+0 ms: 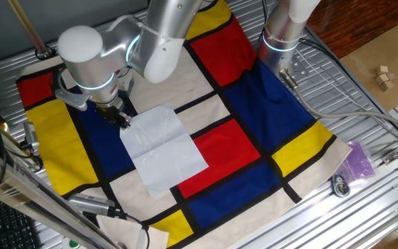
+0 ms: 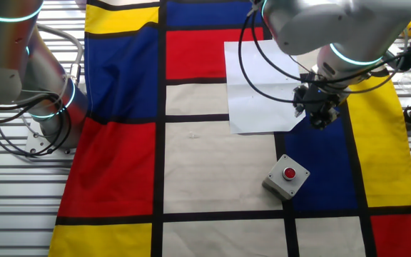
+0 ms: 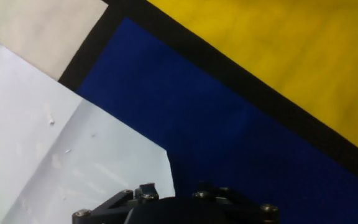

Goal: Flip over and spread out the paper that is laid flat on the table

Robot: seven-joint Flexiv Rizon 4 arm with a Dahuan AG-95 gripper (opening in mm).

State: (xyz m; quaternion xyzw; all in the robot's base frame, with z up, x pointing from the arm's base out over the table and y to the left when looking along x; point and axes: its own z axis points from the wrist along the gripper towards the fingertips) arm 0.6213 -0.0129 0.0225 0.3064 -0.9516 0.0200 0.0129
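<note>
White and thin, the paper [image 1: 163, 149] lies flat in one fixed view across the middle of the patchwork cloth [image 1: 268, 124] that covers the table [image 1: 365, 83], overlapping blue, cream and red blocks, with a crease running across its middle. The gripper [image 1: 121, 116] is down at the sheet's far left corner, over the blue block just beside the edge; from here I cannot tell whether its fingers are spread or pressed together. In the other fixed view the paper [image 2: 262, 86] shows the same corner pointing toward the gripper [image 2: 321, 114], which sits right at that tip, and the arm's bulk hides the finger gap, so contact is uncertain. A grey box with a red button [image 2: 287, 175] rests on the cloth nearby, apart from the sheet. The hand view shows only the black gripper base [image 3: 185, 208] along the bottom, no fingertips, with the paper [image 3: 55, 155] corner ending just beside it on blue cloth. I judge the sheet to be very light, limp and easily creased, and hard to pick up flat off cloth; the corner or edge is the sensible hold, pinched gently, and the crease will probably make it hinge and fold when lifted.
</note>
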